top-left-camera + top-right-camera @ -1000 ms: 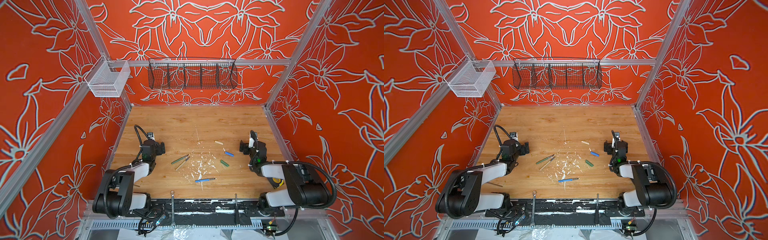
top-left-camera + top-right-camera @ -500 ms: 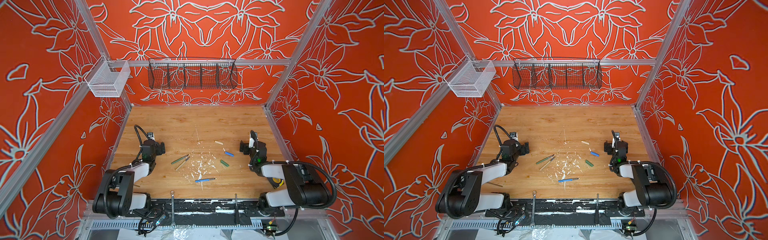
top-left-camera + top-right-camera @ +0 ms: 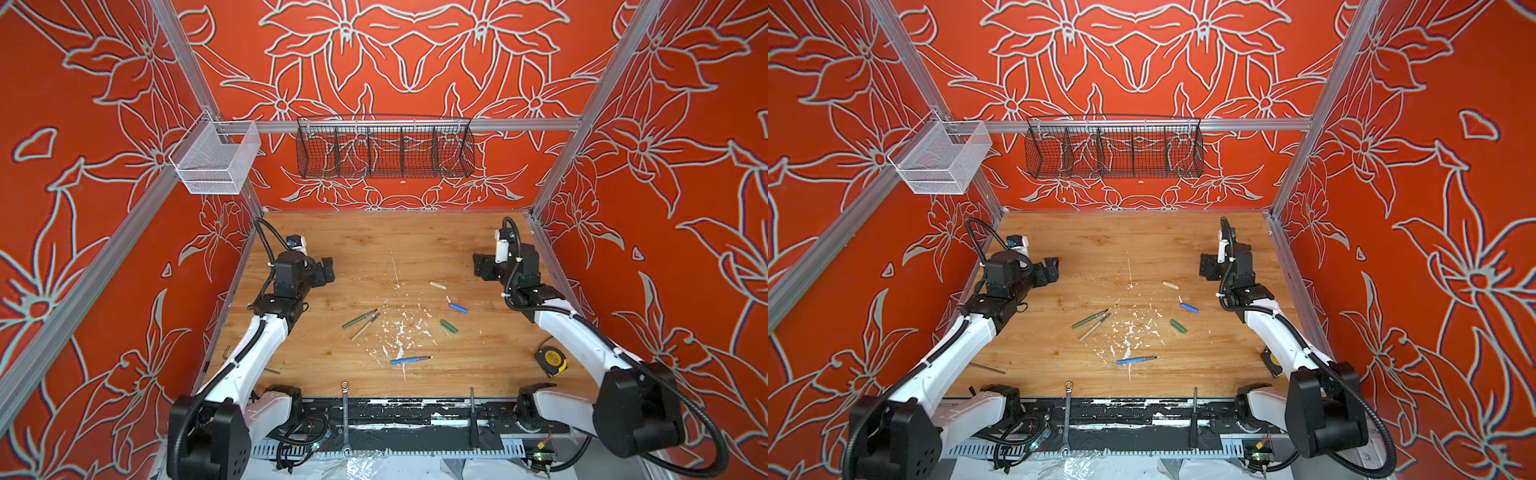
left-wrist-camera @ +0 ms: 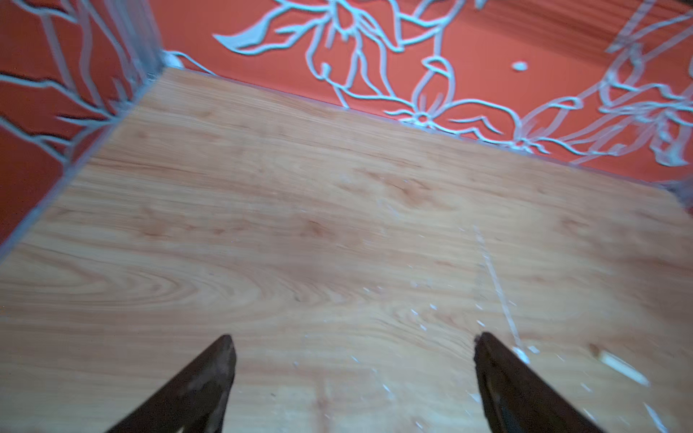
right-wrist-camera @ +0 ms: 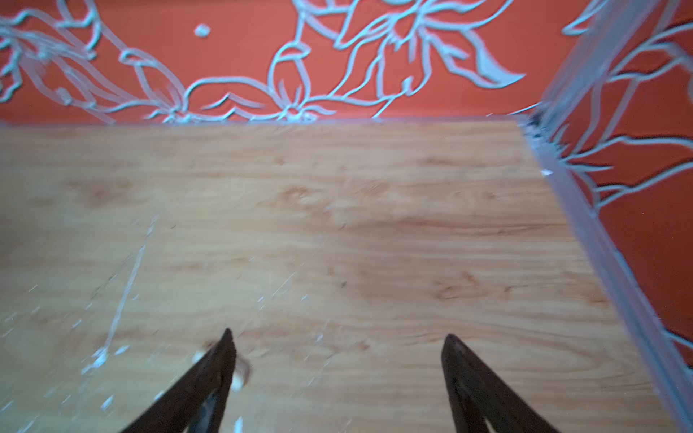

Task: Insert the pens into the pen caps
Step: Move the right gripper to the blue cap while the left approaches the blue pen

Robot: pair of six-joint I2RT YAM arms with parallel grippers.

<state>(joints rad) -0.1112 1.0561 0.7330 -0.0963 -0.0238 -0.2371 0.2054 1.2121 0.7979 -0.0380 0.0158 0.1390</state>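
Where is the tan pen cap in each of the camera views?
In a top view: tan pen cap, right of the thin white streak.
In a top view: same spot.
Left wrist: the cap, blurred, beyond the streak.
Right wrist: the cap, partly hidden behind a dark finger, with the streak beyond.
Shared landmark: that white streak.

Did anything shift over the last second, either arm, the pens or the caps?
Nothing visibly changed. The left claw and right claw stay open and empty at their sides of the table. The green pen, tan pen, blue pen, tan cap, blue cap and green cap lie where they were, all uncapped.
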